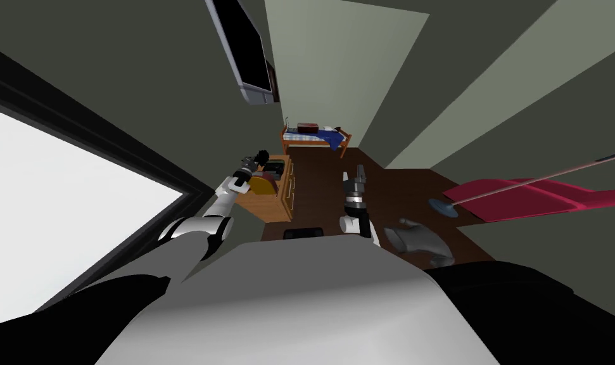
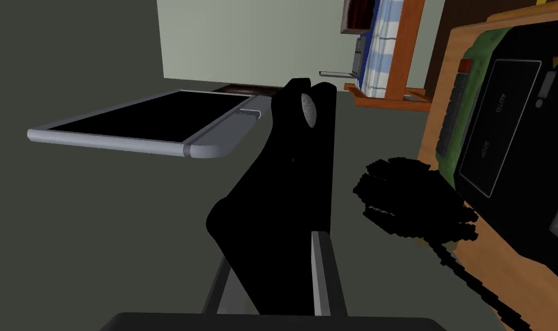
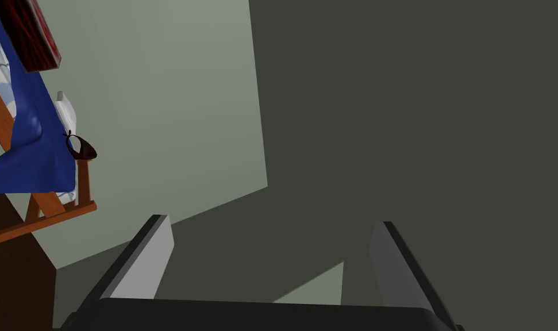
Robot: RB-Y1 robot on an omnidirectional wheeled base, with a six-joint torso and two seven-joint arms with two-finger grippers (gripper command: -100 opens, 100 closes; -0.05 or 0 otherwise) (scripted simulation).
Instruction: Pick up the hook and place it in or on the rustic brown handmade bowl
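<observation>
Left gripper (image 2: pixel 272 253) pinches hook (image 2: pixel 289 189) above the dresser (image 1: pixel 280 203), long axis along the fingers. Bowl (image 1: pixel 263 185) looks just under my left wrist. Right gripper (image 3: pixel 270 224) spread, further off.

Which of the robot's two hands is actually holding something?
The left gripper: its fingers are shut on a black hook, beside the wooden dresser. The right gripper stands open, with nothing between its fingers.
</observation>
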